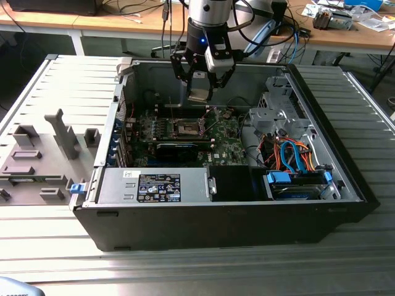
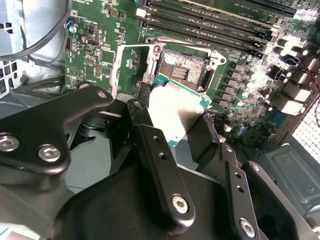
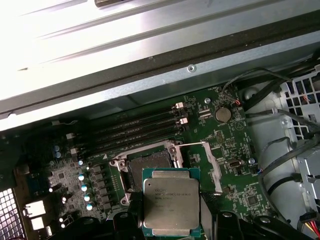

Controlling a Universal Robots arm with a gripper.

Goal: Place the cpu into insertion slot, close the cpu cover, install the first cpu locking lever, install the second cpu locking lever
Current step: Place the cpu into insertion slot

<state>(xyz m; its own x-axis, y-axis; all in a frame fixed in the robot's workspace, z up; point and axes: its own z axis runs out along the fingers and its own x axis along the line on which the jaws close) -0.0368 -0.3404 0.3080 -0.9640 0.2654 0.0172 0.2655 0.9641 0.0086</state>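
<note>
I see the gripper (image 1: 201,86) hanging over the open computer case (image 1: 345,161), and its two black fingers (image 2: 143,112) are closed on the cpu (image 3: 171,202), one on each opposite edge. The chip is held flat with the silver top facing up towards the arm, and its green border shows at the sides. It is in the air and touches nothing below it.

The insertion slot (image 3: 149,167) lies on the green motherboard (image 1: 225,140), under the chip and a little off to one side, so in both wrist views the chip hides one edge of it. The socket is bare, and I can see its brownish pin field. The cpu cover (image 3: 212,169) seems to stand folded away beside the socket, but it looks only like a thin bright frame, so I am not fully sure of its angle.

Around the socket there are several close things. The long black memory slots (image 3: 135,131) run along one side, and a row of small capacitors (image 3: 84,187) stands on another. A round coin battery (image 3: 222,115) sits further away. Loose black cables (image 3: 280,167) hang beside the board near the metal drive cage (image 1: 278,111) (this part is quite crowded). In the exterior view, the power supply (image 1: 154,185) lies along the case's near wall. A grey fixture tray (image 1: 37,157) rests on the table at the exterior view's left.
</note>
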